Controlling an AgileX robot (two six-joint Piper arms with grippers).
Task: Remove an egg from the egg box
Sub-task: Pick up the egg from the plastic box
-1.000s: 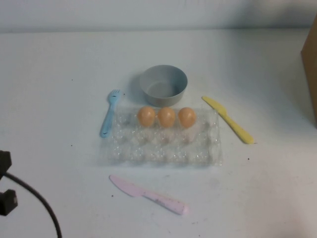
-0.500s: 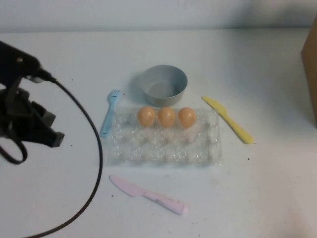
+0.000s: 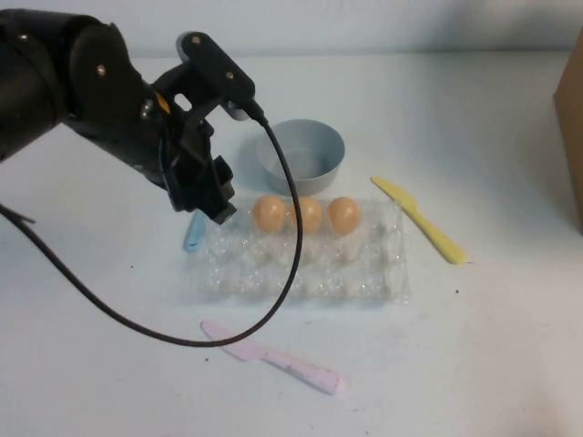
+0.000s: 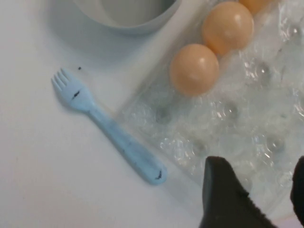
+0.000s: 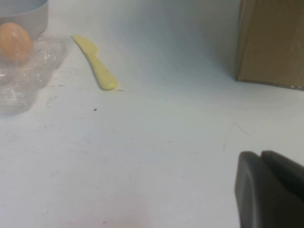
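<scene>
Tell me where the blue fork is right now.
High view: the blue fork lies left of the egg box, mostly hidden under the left claw.

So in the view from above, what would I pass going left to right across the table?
Left gripper over the blue fork → first egg → second egg → third egg, all in the egg box → yellow knife → cardboard box. The right gripper shows only in its wrist view.
</scene>
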